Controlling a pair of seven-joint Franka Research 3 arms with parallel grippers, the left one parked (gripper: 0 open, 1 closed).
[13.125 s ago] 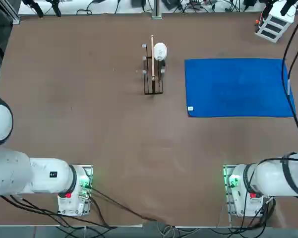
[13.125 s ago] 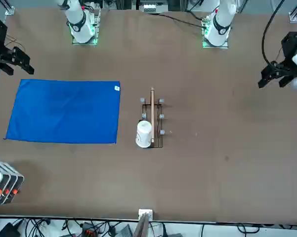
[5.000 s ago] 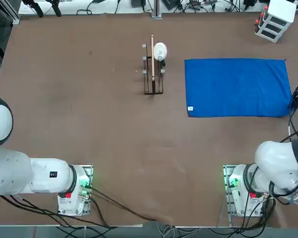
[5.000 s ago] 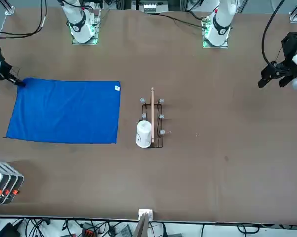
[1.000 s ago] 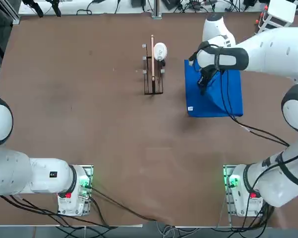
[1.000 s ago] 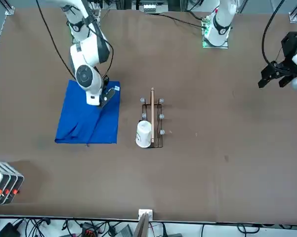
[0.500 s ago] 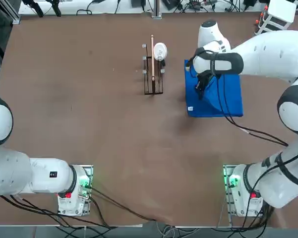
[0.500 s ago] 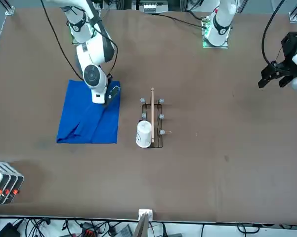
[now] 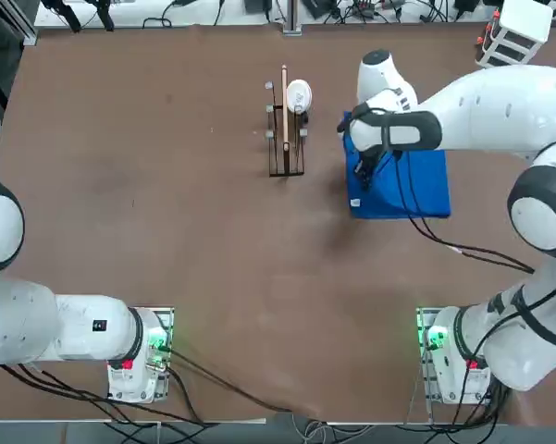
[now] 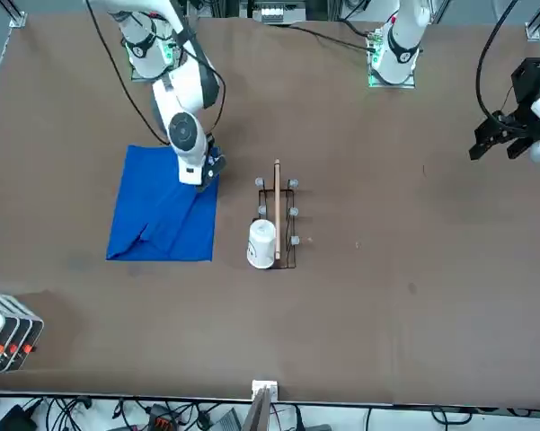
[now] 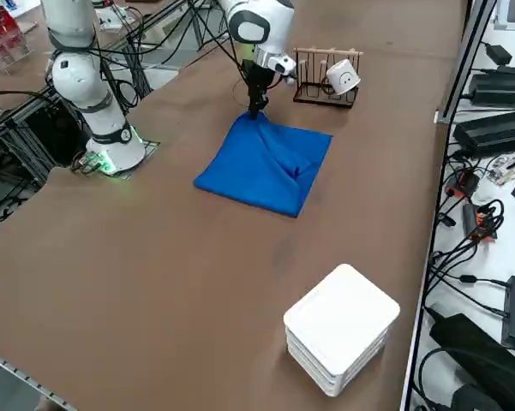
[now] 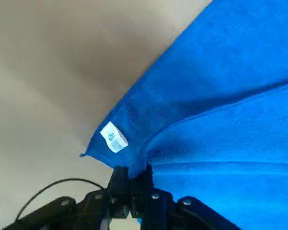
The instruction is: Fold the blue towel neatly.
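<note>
Since the frame five seconds ago, the right gripper [image 12: 135, 173] has come in over the blue towel [image 9: 416, 190], and the cloth's far-right portion has been brought over toward the robot's left, turning a wide rectangle into a nearly square, doubled shape. Over the last half second the pincer has shifted a little farther left.

The white tag [image 12: 114, 137] lies face up just beside the pincer, at the towel's corner; it bears a small round emblem and pale blue print, too small to read. The white mug [image 10: 261, 244] has a dark mark on its side that cannot be made out.

The pincer is clamped on a gathered fold of the towel close to that tagged corner. From there the towel spreads mainly to the robot's right and away from the arm bases, its tagged corner pointing left and toward the bases. Its sides look close to equal, so a long axis is hard to tell; creases fan out from the grip.

Left of the pincer and farther from the bases, apart from the towel, stands a wire rack [image 9: 286, 166] with the mug on it. Well to the pincer's right and farther out sits a stacked white holder [image 11: 341, 321].
</note>
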